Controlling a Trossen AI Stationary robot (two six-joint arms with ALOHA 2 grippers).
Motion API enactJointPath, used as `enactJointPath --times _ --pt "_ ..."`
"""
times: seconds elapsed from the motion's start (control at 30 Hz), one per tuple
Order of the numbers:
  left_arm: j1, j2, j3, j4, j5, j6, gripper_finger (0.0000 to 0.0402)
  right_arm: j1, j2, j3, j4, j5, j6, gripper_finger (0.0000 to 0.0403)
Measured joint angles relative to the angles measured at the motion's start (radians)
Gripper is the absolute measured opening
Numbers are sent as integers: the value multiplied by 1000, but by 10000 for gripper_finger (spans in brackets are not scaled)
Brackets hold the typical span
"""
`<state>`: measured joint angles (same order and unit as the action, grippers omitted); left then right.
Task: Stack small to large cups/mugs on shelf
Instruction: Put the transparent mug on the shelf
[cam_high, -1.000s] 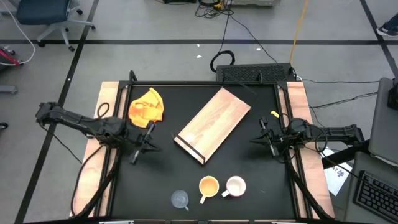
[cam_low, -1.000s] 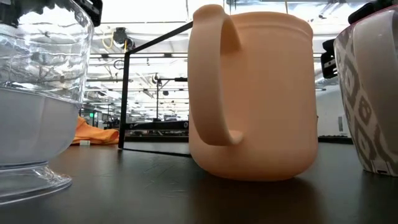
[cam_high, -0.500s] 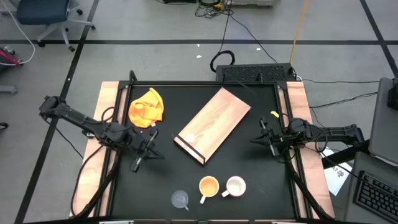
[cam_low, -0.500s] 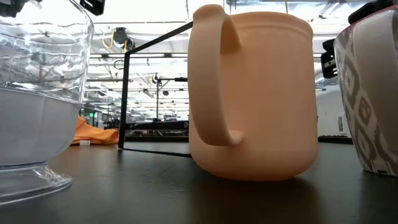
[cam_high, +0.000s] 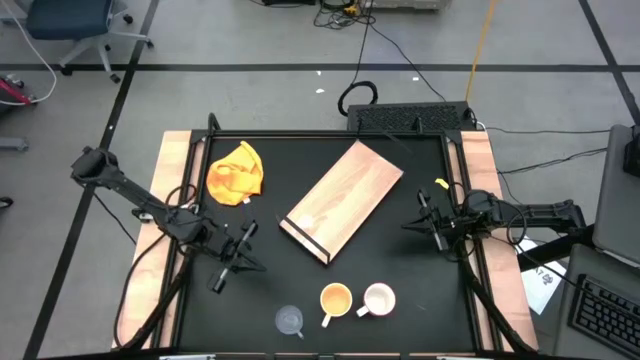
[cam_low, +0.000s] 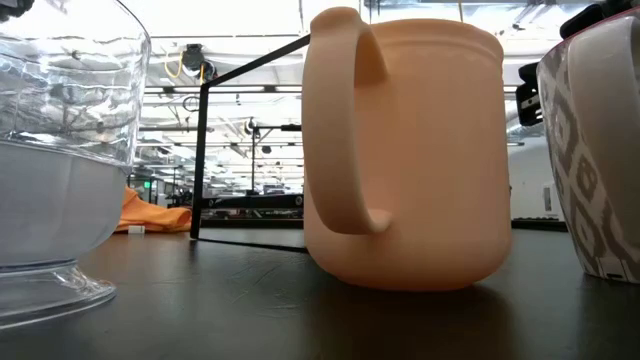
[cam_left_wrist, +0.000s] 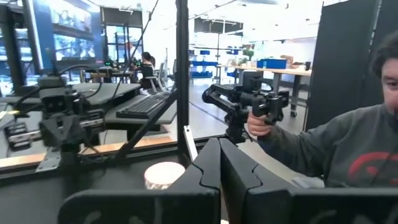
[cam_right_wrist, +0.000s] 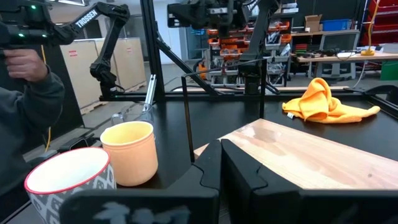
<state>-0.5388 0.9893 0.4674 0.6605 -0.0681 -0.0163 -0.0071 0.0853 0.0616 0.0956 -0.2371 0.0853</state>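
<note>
From above, the glass cup (cam_high: 290, 319), yellow mug (cam_high: 335, 299) and white mug (cam_high: 379, 298) line up nearer than the shelf (cam_high: 342, 201). Left hand (cam_high: 233, 257) and right hand (cam_high: 428, 223) flank it, shut, empty. Only wrist views show a person (cam_left_wrist: 348, 155).

Robotics lab: desks w/ keyboard (cam_left_wrist: 144, 104), spare arms (cam_right_wrist: 102, 46).

The left tool (cam_left_wrist: 221, 163), fingers together, points past the white mug (cam_left_wrist: 163, 175) toward a person in a grey sweatshirt (cam_left_wrist: 348, 155).
</note>
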Motion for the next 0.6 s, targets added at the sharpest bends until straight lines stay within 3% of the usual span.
enactJointPath --times 0.33,0.6 --pt "-39 132 221 -205 -48 75 0 0 0 0 0 0 0 0" --pt "-39 156 247 -241 -66 85 0 0 0 0 2 0 0 0"
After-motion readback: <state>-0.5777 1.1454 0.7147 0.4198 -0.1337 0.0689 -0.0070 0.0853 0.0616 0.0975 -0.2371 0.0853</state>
